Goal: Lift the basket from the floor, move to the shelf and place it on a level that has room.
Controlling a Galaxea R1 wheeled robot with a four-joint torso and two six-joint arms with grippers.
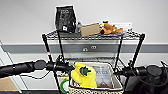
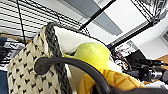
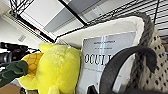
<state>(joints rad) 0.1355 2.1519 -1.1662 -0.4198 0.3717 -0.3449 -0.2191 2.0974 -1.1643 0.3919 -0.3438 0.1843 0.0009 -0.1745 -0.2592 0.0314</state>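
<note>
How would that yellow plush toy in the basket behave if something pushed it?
The yellow plush toy looks soft and stuffed, so it would probably squash rather than slide. It seems light for its bulk. Standing above the basket rim beside the book, it might flop over.

You can't see the basket (image 1: pixel 110 88) bottom, cut off by the head view's lower edge, book (image 1: pixel 103 76) title too blurry there, half-hidden behind the yellow plush (image 1: pixel 83 76), black bag (image 1: pixel 65 18) label unreadable, both claw tips hidden by the basket ends.
</note>
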